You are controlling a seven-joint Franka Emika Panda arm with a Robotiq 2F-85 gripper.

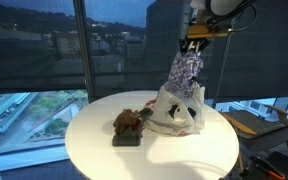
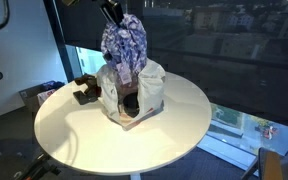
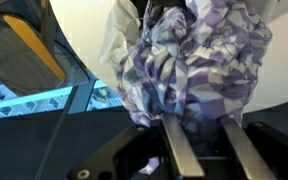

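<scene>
One crumpled, patterned cloth [image 1: 185, 72] bunches in the metal claw [image 1: 193, 46].

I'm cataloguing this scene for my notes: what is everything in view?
patterned cloth: one, purple and white, hanging bunched from the gripper above the bag
bag: one, white, on the table under the cloth
plush toy: one, brown, on the table beside the bag
dark block: one, black, under the toy
table: one, white, round, by the window
window: one, dark city view, behind the table
gripper: one, black, shut on the patterned cloth
</scene>
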